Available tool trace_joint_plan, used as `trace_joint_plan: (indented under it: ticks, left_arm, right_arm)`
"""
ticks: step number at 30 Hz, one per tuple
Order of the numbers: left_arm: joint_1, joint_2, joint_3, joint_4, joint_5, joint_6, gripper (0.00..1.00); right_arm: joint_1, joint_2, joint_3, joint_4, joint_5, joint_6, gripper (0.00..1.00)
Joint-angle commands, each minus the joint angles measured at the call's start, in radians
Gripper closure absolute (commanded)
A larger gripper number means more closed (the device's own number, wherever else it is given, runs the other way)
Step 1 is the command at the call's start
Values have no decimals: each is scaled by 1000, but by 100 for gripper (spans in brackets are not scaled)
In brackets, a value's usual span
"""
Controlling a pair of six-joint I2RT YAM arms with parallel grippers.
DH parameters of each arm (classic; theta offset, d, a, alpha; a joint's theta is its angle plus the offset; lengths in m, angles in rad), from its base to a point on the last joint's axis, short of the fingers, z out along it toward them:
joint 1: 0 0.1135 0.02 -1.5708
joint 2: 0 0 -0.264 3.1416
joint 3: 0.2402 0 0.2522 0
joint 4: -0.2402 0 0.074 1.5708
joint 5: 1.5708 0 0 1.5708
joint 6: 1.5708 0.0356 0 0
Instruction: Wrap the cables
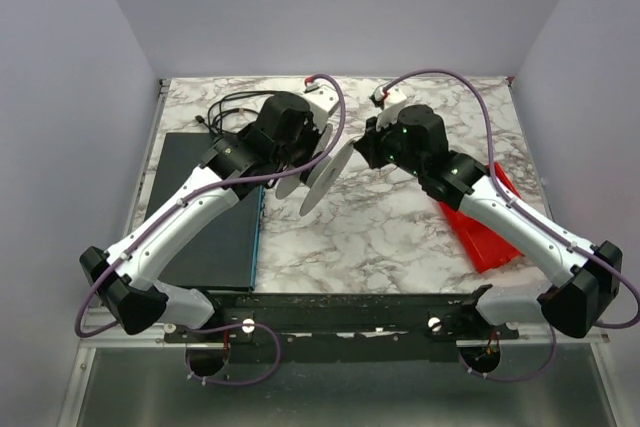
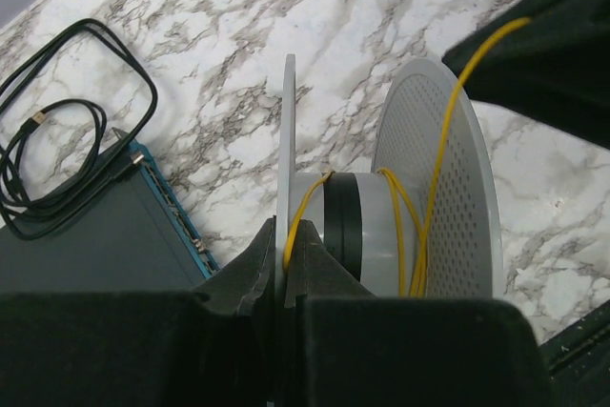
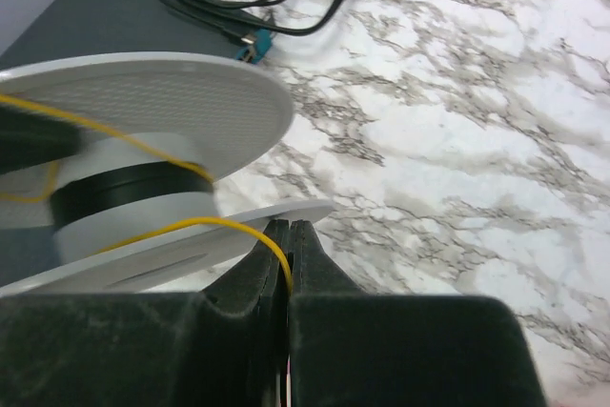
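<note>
A white spool (image 1: 322,175) with two round flanges and a grey and black hub (image 2: 357,231) is held off the marble table between both arms. My left gripper (image 2: 284,235) is shut on the thin edge of one flange (image 2: 287,131). The cable, a thin yellow wire (image 2: 446,131), makes a few turns round the hub and runs off to my right gripper (image 1: 368,142). In the right wrist view my right gripper (image 3: 289,231) is shut on the wire (image 3: 210,223), just beside the spool's lower flange (image 3: 286,214).
A looped black cord (image 1: 225,112) lies at the back left, also seen in the left wrist view (image 2: 57,140). A dark flat box (image 1: 205,217) lies along the left side. A red object (image 1: 480,232) lies under my right arm.
</note>
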Motion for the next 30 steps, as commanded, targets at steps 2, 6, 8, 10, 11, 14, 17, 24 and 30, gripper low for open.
trace_joint_plan:
  ticks: [2, 6, 8, 10, 11, 14, 17, 24, 30]
  left_arm:
    - [24, -92, 14, 18, 180, -24, 100]
    - [79, -130, 31, 14, 290, -73, 100]
    - [115, -140, 37, 14, 335, -112, 100]
    - [146, -150, 37, 25, 362, -162, 100]
    - [165, -154, 34, 36, 380, -194, 100]
    - [208, -178, 6, 93, 434, -292, 100]
    - [242, -195, -33, 153, 464, -384, 100]
    - [245, -225, -102, 258, 386, -517, 100]
    - [243, -246, -142, 305, 321, -563, 100]
  right_arm:
    - [-92, -1, -71, 77, -46, 10, 99]
    - [-141, 10, -122, 148, -181, 59, 99]
    - [-146, 9, -156, 193, -229, 84, 99]
    - [-152, 12, -192, 237, -268, 109, 98]
    - [-156, 15, -207, 259, -291, 118, 98]
    - [-164, 29, -270, 348, -353, 146, 98]
    - [-166, 49, -318, 431, -412, 184, 98]
    - [-166, 94, -422, 633, -538, 313, 91]
    - [-167, 140, -490, 807, -625, 427, 89]
